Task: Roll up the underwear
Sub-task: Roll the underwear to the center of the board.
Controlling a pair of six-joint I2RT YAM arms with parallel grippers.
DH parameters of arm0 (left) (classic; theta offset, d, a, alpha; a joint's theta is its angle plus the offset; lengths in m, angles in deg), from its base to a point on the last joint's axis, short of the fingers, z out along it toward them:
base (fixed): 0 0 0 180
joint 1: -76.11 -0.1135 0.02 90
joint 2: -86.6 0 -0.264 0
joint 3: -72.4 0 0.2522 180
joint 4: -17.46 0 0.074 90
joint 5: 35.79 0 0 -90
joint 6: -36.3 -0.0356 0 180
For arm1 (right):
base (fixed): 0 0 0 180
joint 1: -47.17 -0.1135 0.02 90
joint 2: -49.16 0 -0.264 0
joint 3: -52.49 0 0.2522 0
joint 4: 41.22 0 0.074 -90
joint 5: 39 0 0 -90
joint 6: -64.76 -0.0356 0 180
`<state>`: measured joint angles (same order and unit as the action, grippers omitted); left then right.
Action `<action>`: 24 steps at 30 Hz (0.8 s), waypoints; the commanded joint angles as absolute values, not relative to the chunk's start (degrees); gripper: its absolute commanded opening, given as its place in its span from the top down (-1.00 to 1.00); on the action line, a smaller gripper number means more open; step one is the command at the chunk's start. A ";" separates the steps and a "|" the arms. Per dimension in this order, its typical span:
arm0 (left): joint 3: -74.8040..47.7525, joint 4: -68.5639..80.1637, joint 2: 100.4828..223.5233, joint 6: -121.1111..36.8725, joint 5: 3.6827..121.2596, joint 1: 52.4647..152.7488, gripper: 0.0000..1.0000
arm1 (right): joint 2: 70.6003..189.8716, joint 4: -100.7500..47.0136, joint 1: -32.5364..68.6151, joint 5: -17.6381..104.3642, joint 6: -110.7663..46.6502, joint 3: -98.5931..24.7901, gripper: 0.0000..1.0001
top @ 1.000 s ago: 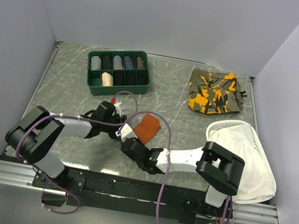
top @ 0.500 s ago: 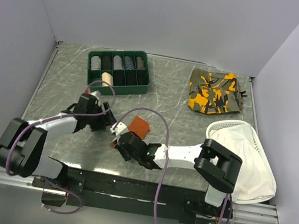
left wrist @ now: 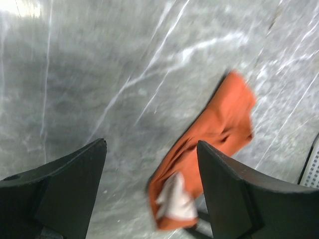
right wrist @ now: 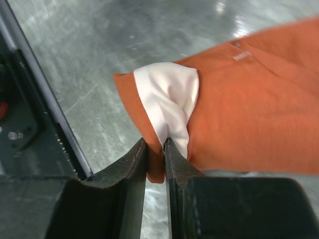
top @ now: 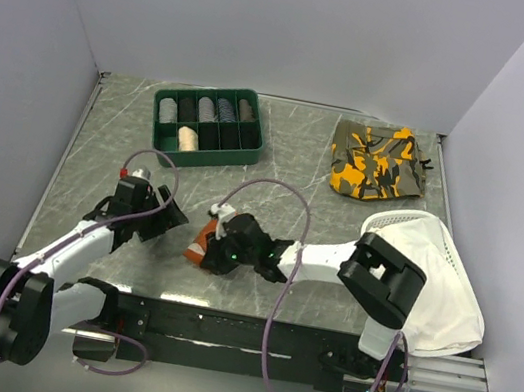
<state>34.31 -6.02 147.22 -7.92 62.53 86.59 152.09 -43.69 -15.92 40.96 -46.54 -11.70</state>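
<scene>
Soft rust-orange underwear (right wrist: pixel 239 114) with a cream-white waistband panel sits crumpled near the front edge of a grey, marble-patterned counter (top: pixel 289 160), between the two arms. The black right jaws are clamped on the bunched white panel. The left jaws hover just beside the cloth, wide apart, gripping nothing.

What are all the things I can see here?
underwear: one, rust-orange with a white panel, front middle of the table
tray: one, green, far left
rolls: several, grey, dark and cream, in the tray
camouflage garment: one, orange and olive, far right
white cloth: one, right edge
table: one, grey marble
cables: two, purple, along the arms
left gripper: one, black, open, left of the underwear, not touching it
right gripper: one, black, shut on the underwear
</scene>
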 commanded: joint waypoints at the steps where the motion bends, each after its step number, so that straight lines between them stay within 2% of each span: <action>1: 36.58 -3.52 145.31 -8.26 66.33 86.39 -0.58 | 149.87 -50.22 -10.76 31.15 -54.77 -8.03 0.72; 14: 41.33 3.26 138.55 -9.40 76.18 87.18 -0.54 | 160.51 -64.53 -0.30 5.58 -70.48 -8.29 0.77; 19: 43.35 5.89 135.55 -9.14 77.24 88.41 -0.54 | 163.76 -68.07 3.22 2.49 -74.72 -8.64 0.78; 24: 44.32 7.12 136.25 -9.31 77.15 90.78 -0.52 | 164.99 -60.53 4.45 2.83 -72.62 -11.89 0.77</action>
